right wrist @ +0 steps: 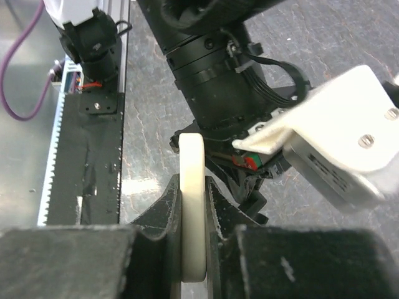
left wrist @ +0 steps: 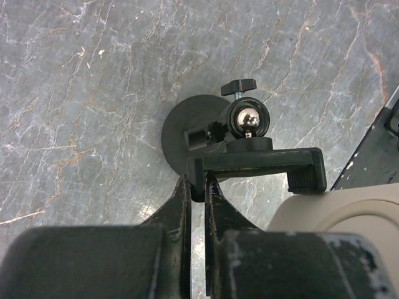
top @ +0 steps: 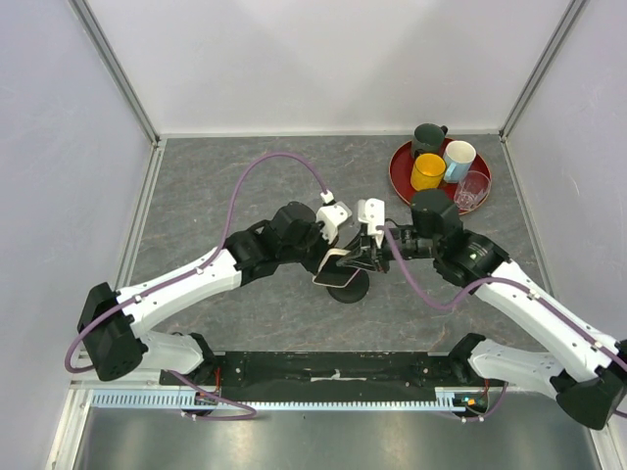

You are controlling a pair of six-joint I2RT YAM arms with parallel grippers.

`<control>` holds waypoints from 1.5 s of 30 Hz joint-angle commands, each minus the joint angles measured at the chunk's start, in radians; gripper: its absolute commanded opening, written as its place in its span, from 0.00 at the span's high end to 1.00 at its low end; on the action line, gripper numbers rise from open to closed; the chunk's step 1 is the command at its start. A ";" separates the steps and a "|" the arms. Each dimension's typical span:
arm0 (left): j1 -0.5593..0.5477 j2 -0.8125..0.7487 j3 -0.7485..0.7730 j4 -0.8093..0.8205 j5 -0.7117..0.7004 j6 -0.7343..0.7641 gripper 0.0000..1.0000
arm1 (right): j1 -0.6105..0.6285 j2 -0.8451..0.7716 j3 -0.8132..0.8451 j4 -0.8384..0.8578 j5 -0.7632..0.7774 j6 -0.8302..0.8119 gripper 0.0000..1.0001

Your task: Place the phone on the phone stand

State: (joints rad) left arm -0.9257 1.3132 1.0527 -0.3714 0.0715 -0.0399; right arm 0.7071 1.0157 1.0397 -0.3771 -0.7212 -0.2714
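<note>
Pinching the slim cream-edged phone [right wrist: 190, 149] tight is the right gripper [right wrist: 193, 190]. The left gripper [left wrist: 196, 187] squeezes the top bar of the small black round-footed phone stand [left wrist: 187, 124].

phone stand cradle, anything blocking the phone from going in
Only the left pincer, shut on one cradle end of the phone stand. The right pincer holds the phone edge-on close by; nothing else visible lies between.

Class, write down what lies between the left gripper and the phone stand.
Nothing: the left wrist view shows the left gripper shut on the phone stand, at its cradle.
</note>
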 commanded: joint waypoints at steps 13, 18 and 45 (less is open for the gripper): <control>0.033 -0.017 0.052 0.052 0.289 0.110 0.98 | 0.091 0.182 0.152 0.006 -0.015 -0.304 1.00; 0.054 -0.020 0.062 0.034 0.385 0.147 0.98 | 0.092 0.221 0.169 -0.020 0.006 -0.368 1.00; 0.097 -0.196 -0.060 0.164 -0.287 -0.173 0.98 | 0.080 0.110 -0.033 -0.135 0.629 0.224 1.00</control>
State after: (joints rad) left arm -0.8349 1.2526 1.0096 -0.3866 0.1623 0.0113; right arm 0.8017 1.1702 1.0557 -0.3969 -0.5457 -0.2951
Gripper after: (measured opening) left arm 0.066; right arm 0.180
